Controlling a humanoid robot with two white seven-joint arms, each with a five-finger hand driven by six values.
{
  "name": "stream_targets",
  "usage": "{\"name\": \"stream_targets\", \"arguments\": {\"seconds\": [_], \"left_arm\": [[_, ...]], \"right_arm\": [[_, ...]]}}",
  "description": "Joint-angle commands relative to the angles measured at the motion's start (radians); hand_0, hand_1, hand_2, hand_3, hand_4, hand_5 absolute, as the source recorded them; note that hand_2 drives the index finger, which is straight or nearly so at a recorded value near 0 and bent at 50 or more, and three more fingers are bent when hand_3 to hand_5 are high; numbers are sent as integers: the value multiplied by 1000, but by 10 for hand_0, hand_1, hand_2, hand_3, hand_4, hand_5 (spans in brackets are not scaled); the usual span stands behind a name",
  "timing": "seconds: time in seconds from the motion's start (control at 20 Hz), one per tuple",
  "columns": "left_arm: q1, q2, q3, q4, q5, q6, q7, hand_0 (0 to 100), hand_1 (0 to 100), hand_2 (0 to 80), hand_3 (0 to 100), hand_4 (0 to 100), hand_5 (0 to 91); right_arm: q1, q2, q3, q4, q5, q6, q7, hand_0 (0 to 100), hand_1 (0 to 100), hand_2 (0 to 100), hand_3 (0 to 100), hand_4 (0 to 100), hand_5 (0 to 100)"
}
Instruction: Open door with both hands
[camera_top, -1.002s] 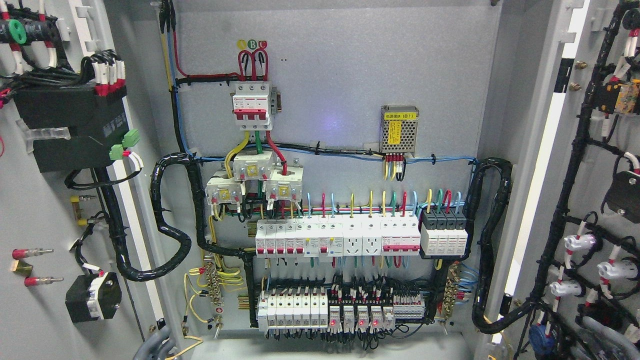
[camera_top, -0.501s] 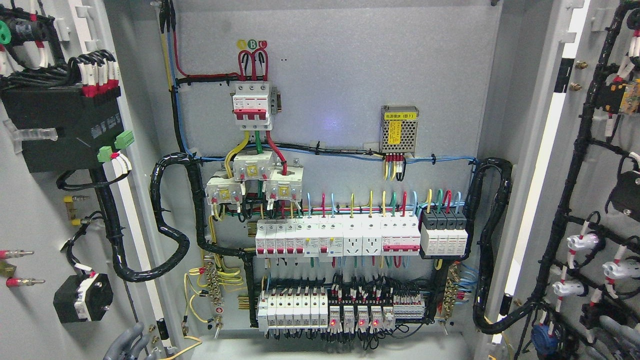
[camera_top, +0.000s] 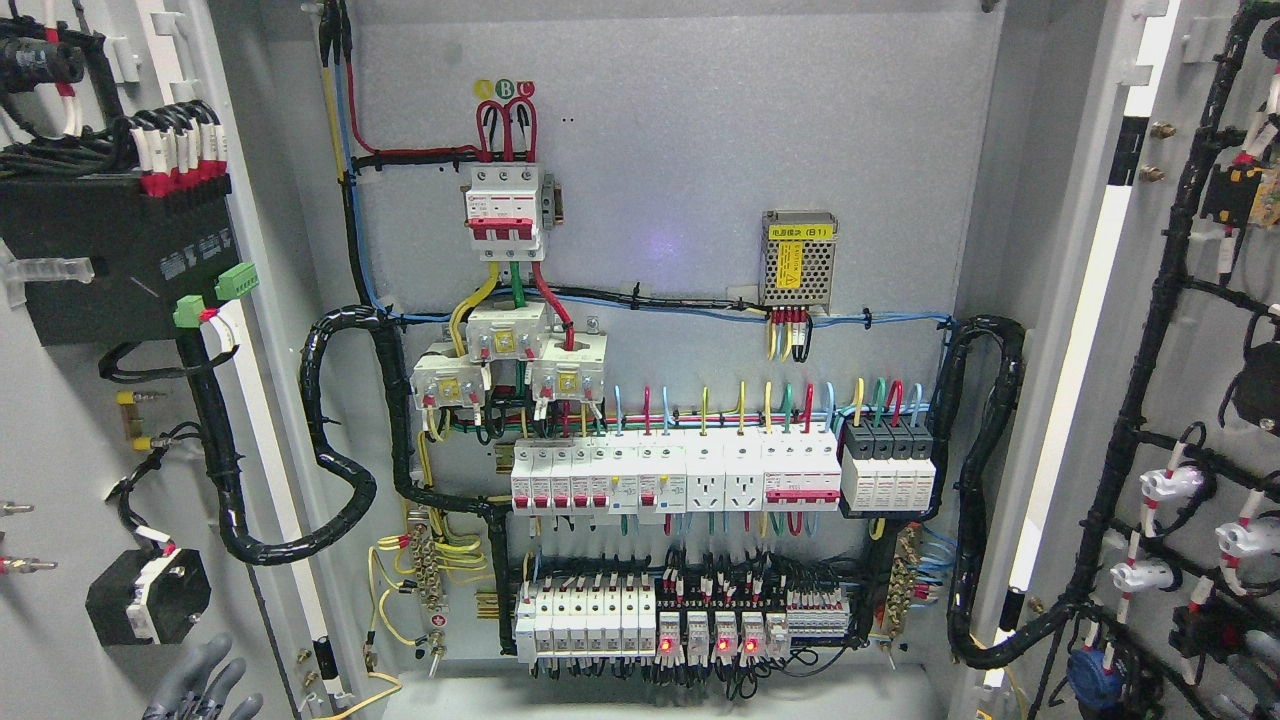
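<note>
The cabinet's left door (camera_top: 60, 420) stands swung open at the picture's left, its inner face carrying a black module (camera_top: 110, 255) and cable looms. The right door (camera_top: 1190, 330) is swung open at the right, with wiring and white connectors on its inside. My left hand (camera_top: 200, 688) shows at the bottom left, its grey fingers spread against the lower inside of the left door and holding nothing. Only a grey sliver of my right hand (camera_top: 1264, 652) shows at the lower right edge, by the right door's wiring.
Between the doors the cabinet's back panel (camera_top: 700, 150) is exposed, with a red-and-white breaker (camera_top: 505, 210), rows of breakers (camera_top: 680, 475), a metal power supply (camera_top: 798, 258) and thick black conduits (camera_top: 340, 470) looping to each door.
Both doors have swung further outward. My left hand has moved left with the left door's lower edge, and my right hand has slid almost out of the picture to the right.
</note>
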Motion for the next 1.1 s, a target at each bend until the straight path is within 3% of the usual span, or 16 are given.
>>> {"name": "stream_targets", "arguments": {"seconds": [0.0,0.45,1.05], "left_arm": [[14,6,109,6,64,9,-1,0,0,0,0,0,0],[19,29,194,22,133,14,-1,0,0,0,0,0,0],[2,62,253,125,187,81,-1,0,0,0,0,0,0]], "right_arm": [[13,14,-39,1,-13,0,1,191,0,0,0,0,0],[24,17,-65,-1,-16,0,1,191,0,0,0,0,0],[24,84,-79,5,-16,0,-1,191,0,0,0,0,0]]}}
